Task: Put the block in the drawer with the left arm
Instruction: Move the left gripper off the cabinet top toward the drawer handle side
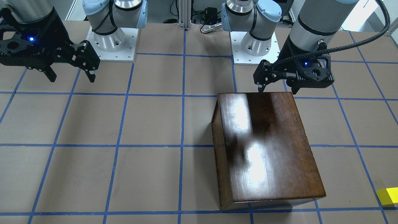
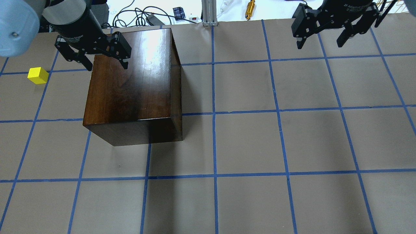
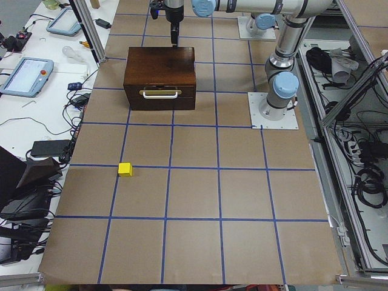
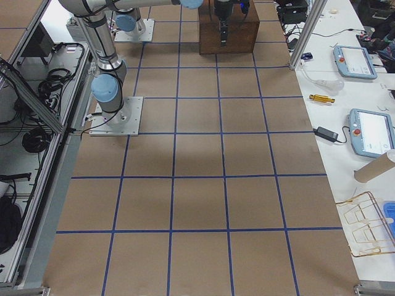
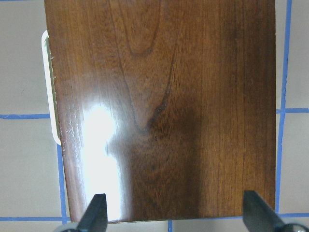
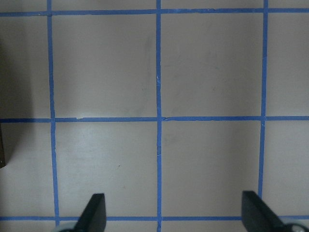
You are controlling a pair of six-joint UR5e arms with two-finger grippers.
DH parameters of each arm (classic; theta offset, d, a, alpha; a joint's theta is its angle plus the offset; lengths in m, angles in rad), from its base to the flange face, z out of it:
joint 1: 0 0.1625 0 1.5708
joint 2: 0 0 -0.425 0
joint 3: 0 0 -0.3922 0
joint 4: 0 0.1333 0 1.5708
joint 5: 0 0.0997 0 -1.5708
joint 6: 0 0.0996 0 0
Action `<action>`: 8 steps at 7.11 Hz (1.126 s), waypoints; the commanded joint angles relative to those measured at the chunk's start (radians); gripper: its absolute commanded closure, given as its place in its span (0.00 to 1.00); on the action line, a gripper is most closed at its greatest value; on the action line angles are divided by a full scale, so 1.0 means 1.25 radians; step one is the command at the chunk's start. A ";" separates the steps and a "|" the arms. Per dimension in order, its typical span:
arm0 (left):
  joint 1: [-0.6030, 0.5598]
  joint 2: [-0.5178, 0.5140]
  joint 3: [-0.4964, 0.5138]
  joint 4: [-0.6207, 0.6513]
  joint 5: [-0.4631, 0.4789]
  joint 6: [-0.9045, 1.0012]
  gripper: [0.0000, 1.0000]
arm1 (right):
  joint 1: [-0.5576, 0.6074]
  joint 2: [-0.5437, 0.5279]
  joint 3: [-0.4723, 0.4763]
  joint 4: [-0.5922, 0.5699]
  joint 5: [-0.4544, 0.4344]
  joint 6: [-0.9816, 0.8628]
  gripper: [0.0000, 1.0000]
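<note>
The yellow block (image 2: 38,75) sits on the table, apart from the dark-brown wooden box (image 2: 130,84); it also shows in the front view (image 1: 388,196) and the left view (image 3: 125,169). The drawer (image 3: 159,100) is shut, and its front panel with the metal handle (image 3: 160,93) faces the block's side. My left gripper (image 2: 107,66) is open and empty, hovering over the box's top near one end; the left wrist view (image 5: 176,217) shows the glossy lid below the fingers. My right gripper (image 2: 319,45) is open and empty, over bare table far from the box.
The table is brown paper with a blue tape grid. The two arm bases (image 1: 112,40) (image 1: 255,43) stand along one long edge. Tablets (image 4: 355,61), cables and a wire rack (image 4: 370,222) lie on side benches off the table.
</note>
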 commanded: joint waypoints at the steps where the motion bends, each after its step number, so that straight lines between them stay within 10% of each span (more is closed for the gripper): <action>1: -0.002 0.000 0.000 -0.001 0.000 -0.001 0.00 | 0.001 0.001 0.000 0.000 -0.001 0.000 0.00; 8: 0.237 -0.086 0.014 0.020 -0.002 0.256 0.00 | 0.001 0.001 0.000 0.000 -0.001 0.000 0.00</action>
